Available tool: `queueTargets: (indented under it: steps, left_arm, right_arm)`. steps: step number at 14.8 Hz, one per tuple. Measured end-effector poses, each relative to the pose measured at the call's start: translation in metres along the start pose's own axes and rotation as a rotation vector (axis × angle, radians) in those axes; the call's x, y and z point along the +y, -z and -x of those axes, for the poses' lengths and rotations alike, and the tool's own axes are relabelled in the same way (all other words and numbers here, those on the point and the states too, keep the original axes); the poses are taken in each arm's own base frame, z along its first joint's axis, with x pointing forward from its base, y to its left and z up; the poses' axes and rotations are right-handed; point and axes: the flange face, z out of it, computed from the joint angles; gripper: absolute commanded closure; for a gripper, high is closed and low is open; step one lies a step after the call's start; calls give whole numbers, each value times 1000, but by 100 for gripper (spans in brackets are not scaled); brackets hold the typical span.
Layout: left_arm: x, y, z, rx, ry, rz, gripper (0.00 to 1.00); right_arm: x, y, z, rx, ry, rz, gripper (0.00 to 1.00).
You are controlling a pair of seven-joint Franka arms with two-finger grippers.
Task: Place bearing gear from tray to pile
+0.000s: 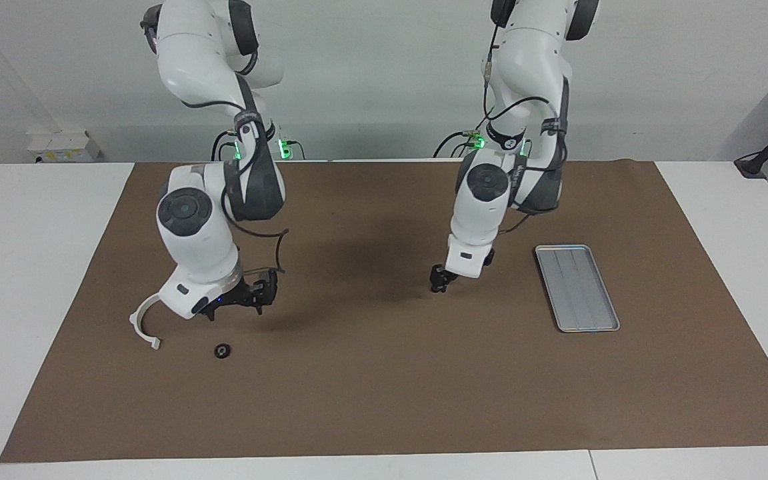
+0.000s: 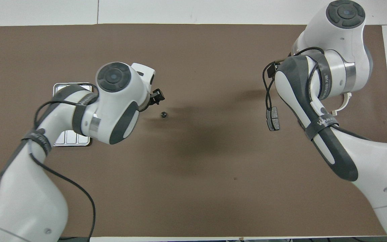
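A small dark round bearing gear (image 1: 223,351) lies on the mat beside the white half-ring bracket (image 1: 143,325) of the pile. My right gripper (image 1: 241,301) hangs open above the mat, over the pile and holding nothing. One dark brake pad (image 2: 272,118) lies beside the right arm. The silvery tray (image 1: 577,287) sits at the left arm's end with nothing in it. My left gripper (image 1: 437,283) hangs open over the middle of the mat. Just under it on the mat lies another small dark round part (image 2: 163,115).
A brown mat (image 1: 384,400) covers most of the white table. The left arm hides part of the tray (image 2: 69,139) in the overhead view. The right arm covers much of the pile there, leaving one end of the bracket (image 2: 344,102) showing.
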Motion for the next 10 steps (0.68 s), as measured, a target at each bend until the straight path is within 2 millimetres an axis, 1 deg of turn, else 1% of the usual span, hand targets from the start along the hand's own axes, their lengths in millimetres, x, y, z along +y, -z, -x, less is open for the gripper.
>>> queueTargets:
  steps: [1,2,3,4,5,6,7,8,9,10]
  left_arm:
    - [-31,32,-16,0,-4,2,0]
    - [-64,62,-29,-1,-12,3,0]
    - [-96,88,-38,-3,-29,4,0]
    - [-123,109,-43,-4,-47,6,0]
    - [-146,127,-46,-4,-63,8,0]
    - [-163,140,-47,-8,-78,8,0]
    - [-177,150,-46,-14,-96,6,0]
    - [-190,158,-45,-20,-120,5,0]
    - [-201,163,-46,-28,-141,3,0]
    - [-212,164,-47,-38,-159,0,0]
  right_arm:
    - [-33,17,11,-1,-56,-12,0]
    - [-73,30,21,7,-116,-22,0]
    - [-120,39,34,19,-174,-31,0]
    - [-166,43,48,31,-229,-39,0]
    - [-212,42,64,41,-282,-47,0]
    - [-248,36,78,42,-319,-49,0]
    - [-280,25,89,38,-353,-47,0]
    - [-309,9,95,35,-388,-45,0]
    - [-336,-8,95,38,-421,-45,0]
    - [-358,-27,92,42,-444,-45,0]
